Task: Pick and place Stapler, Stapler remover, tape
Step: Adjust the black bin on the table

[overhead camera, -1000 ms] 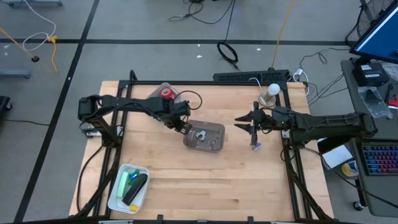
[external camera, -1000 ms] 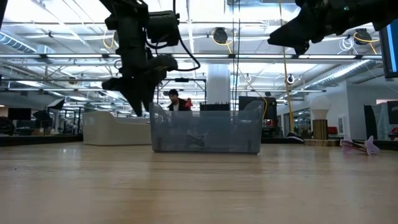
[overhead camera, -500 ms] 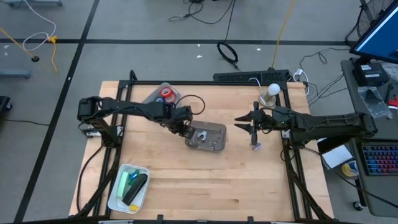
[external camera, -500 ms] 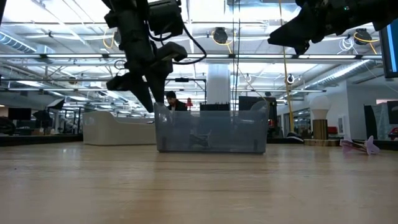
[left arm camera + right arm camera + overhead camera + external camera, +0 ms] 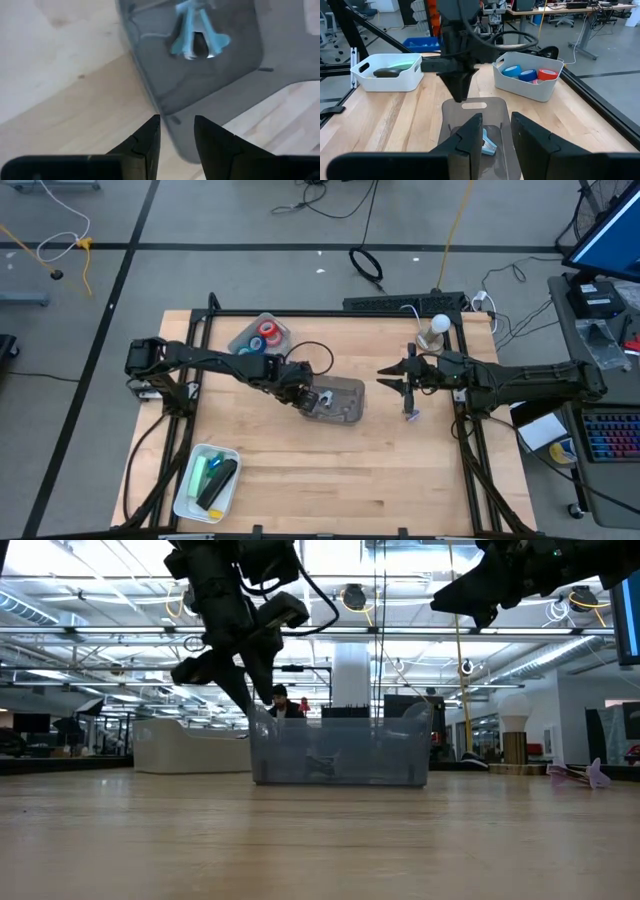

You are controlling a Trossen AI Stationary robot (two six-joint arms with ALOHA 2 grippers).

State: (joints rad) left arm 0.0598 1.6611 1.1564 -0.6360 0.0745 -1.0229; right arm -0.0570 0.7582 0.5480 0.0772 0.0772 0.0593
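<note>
- Your left hand (image 5: 305, 397) sits at the left rim of the grey bin (image 5: 345, 412) in mid-bench; its fingers (image 5: 145, 142) stand narrowly apart, straddling the bin wall and holding nothing.
- The blue staple remover (image 5: 196, 35) lies inside that bin, just beyond the fingertips.
- The tape rolls (image 5: 529, 74), blue and red, rest in a white bin (image 5: 248, 337) near the bench's far edge, behind the left arm.
- Your right hand (image 5: 408, 388) hangs above the bench, well apart from the grey bin; its fingers (image 5: 470, 135) show a narrow gap, empty.
- The grey bin lies between the two hands.
- Only the right wrist view shows the grey bin's handle slot (image 5: 474, 105); that view and the high view show a third bin (image 5: 190, 487) at the near left corner.
</note>
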